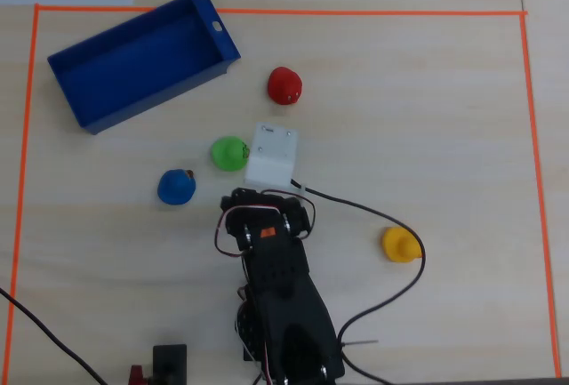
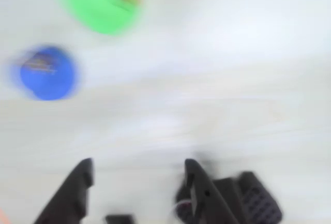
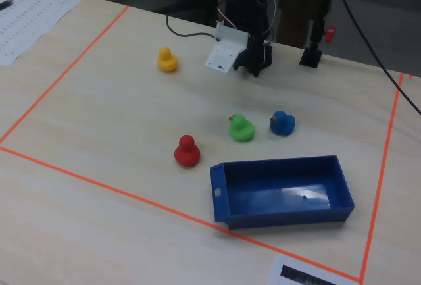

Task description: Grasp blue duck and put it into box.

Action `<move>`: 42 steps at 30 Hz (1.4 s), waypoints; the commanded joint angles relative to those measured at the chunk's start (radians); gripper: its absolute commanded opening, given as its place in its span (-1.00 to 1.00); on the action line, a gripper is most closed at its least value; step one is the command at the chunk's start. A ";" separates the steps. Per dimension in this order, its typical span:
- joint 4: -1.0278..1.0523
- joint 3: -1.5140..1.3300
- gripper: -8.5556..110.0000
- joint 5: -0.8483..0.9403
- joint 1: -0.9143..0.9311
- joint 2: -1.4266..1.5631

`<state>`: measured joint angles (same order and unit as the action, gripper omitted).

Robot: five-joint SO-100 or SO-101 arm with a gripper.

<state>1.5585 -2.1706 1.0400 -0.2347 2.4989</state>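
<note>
A: What's nearest in the wrist view?
B: The end effector (image 2: 139,169), fingers spread wide, holding nothing (the picture is blurred).
A: And the blue duck (image 2: 47,73)?
B: On the tabletop (image 2: 232,79) at ten o'clock from the fingers; the green duck (image 2: 102,2) is beyond it, at eleven.
A: The box (image 1: 142,60)?
B: Farthest, empty, at eleven o'clock from the blue duck in the overhead view.
</note>
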 commanded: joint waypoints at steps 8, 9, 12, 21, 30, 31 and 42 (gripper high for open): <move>-0.083 0.394 -0.37 -0.218 -0.261 -0.434; -0.117 0.357 -0.36 -0.219 -0.261 -0.443; -0.212 0.250 -0.33 -0.229 -0.276 -0.466; -0.442 0.064 -0.31 -0.284 -0.347 -0.560; -0.537 0.058 -0.31 -0.299 -0.348 -0.617; -0.552 0.049 -0.31 -0.295 -0.348 -0.623; -0.653 -0.011 -0.32 -0.284 -0.322 -0.640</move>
<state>0.9357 -2.1798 0.7532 -0.5768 1.8592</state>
